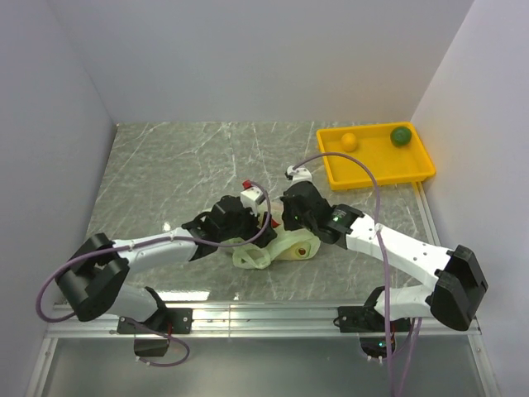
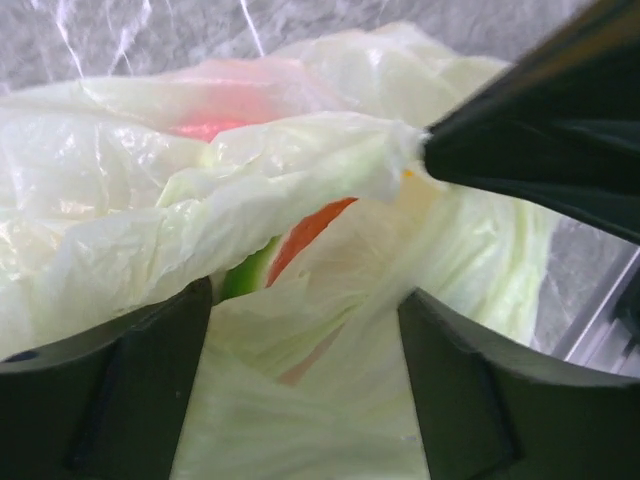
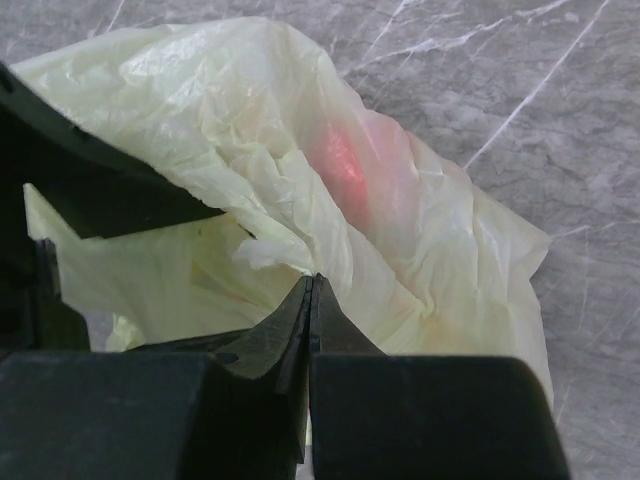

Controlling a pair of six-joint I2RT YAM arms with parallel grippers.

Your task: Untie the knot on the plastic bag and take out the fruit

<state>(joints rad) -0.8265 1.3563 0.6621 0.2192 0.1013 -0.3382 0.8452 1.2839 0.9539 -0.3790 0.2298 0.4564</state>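
The plastic bag (image 1: 273, 248) lies crumpled on the marble table between my two grippers. My right gripper (image 3: 312, 282) is shut, pinching a raised edge of the bag's film (image 3: 270, 250); its dark fingers (image 2: 540, 130) show at the upper right of the left wrist view. My left gripper (image 2: 305, 300) is open, its fingers (image 2: 110, 380) wide apart on either side of the bag's film (image 2: 300, 400). Inside the bag a red and green fruit (image 2: 300, 235) shows through a gap, and a red fruit (image 3: 345, 160) glows through the plastic. I cannot make out the knot.
A yellow tray (image 1: 376, 169) stands at the back right, holding a small orange round fruit (image 1: 349, 141) and a dark green round fruit (image 1: 401, 135). White walls close in the table on the left, back and right.
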